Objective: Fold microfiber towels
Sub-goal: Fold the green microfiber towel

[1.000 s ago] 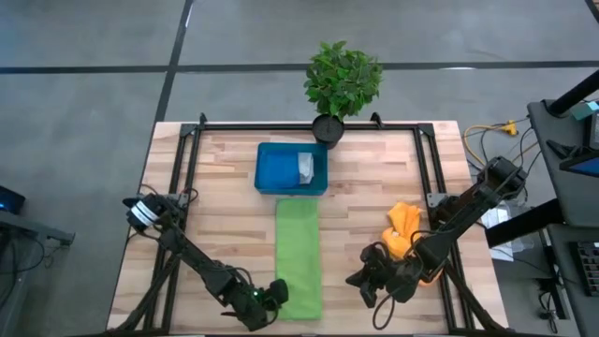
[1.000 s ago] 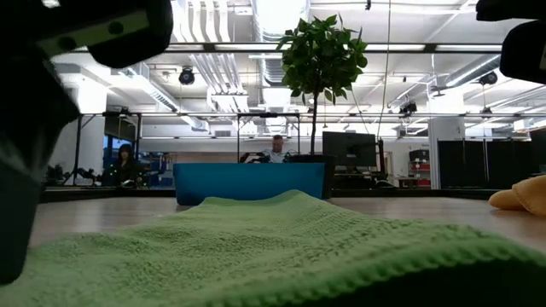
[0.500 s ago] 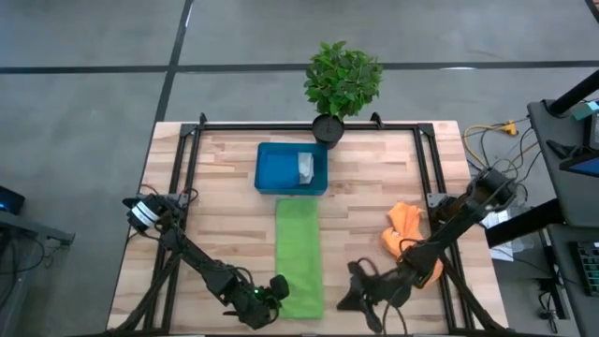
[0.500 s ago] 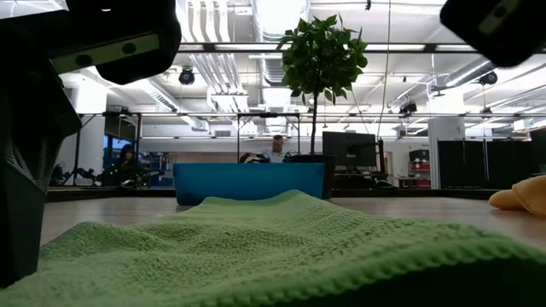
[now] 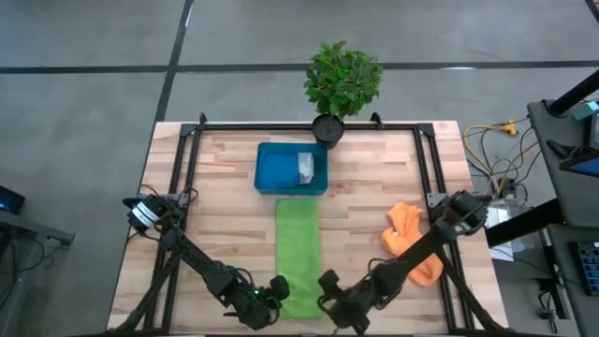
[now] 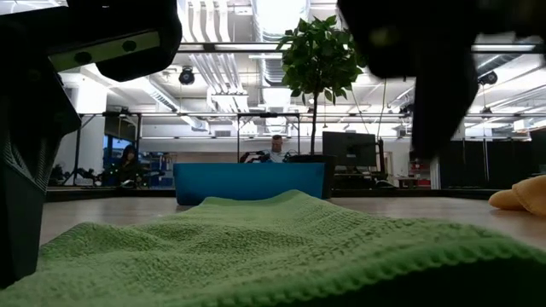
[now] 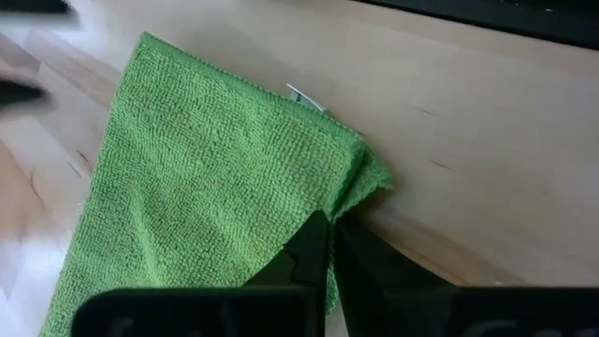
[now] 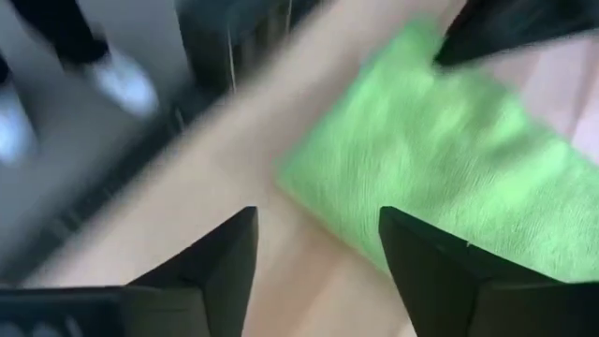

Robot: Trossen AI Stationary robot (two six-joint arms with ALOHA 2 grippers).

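The lime green towel [image 5: 299,253] lies flat on the table, folded into a long strip running from far to near. My left gripper [image 5: 278,288] is shut at its near left corner [image 7: 329,229]. My right gripper [image 5: 329,292] hovers open beside the strip's near right corner [image 8: 285,183], which shows ahead of its fingers [image 8: 318,243]. It touches nothing. The orange towel [image 5: 409,241] lies crumpled at the right, partly under my right arm. A grey-white towel [image 5: 305,167] sits in the blue tray [image 5: 276,168]. My left gripper pinches the green towel's edge [image 7: 348,201] between its two fingers, close to the near left corner. The fingers slant down from the table's left. The corner shows stacked layers; how many are pinched I cannot tell. The towel rests on the table.
A potted plant [image 5: 343,82] stands at the far edge behind the blue tray. A black frame [image 5: 187,150] runs along the table's left, right and far sides. Bare wood lies to the left of the strip and between the strip and the orange towel.
My right gripper has swung along the near edge toward the table's left, from beside the orange towel to the green strip's near right corner, and has opened. My left gripper has stayed at the near left corner and closed the last bit.
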